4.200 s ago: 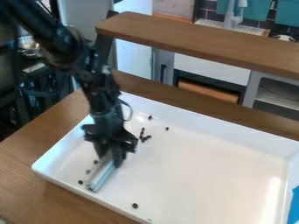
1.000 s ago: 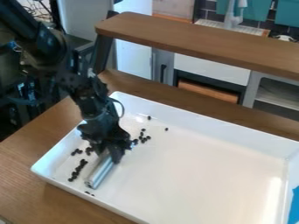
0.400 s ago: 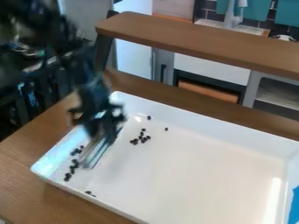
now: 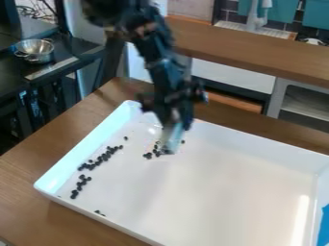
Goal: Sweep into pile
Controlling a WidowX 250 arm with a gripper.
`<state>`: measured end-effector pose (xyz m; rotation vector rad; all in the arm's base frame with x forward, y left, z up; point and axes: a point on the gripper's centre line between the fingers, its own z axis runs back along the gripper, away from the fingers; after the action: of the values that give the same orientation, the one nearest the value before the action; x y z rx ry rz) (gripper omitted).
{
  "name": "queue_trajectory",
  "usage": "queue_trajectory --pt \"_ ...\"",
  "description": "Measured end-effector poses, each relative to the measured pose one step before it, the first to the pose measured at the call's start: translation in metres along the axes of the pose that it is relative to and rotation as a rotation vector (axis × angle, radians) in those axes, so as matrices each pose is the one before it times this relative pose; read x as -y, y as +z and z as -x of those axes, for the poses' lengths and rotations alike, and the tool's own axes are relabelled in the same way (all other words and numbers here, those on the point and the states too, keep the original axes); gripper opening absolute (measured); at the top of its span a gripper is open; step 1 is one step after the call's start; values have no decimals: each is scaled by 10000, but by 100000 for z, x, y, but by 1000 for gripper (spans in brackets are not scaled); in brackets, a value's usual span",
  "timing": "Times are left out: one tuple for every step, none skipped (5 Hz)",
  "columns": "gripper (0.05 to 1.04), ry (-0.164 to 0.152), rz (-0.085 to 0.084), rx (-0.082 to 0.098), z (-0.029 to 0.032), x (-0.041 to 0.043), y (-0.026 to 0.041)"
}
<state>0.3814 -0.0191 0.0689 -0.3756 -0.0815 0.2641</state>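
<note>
While the black two-finger gripper [image 4: 174, 123] gripped a pale, straight, shiny bar [image 4: 171, 139] over the rectangular white tray [image 4: 225, 192], small round black beads [image 4: 105, 156] lay in scattered clusters inside.

"What did the bench [image 4: 38, 153] look like?"
"It was brown wood, with its grain showing."
"And on top?"
"A white tray [image 4: 212, 202] lay flat there, its walls raised."

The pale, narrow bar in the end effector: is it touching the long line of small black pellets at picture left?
Apart. The camera view plainly shows bare floor of the white tray between the pale bar and the pellet line.
</note>
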Motion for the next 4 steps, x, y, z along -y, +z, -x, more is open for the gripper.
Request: queue_trajectory --pt "380 -332 -323 156 -885 1538 -2742" --pt "380 142 -355 187 -1614 -583 -2613" --pt "380 35 -285 149 -952 -734 -1765" --pt "380 10 -102 94 -575 -363 -685"
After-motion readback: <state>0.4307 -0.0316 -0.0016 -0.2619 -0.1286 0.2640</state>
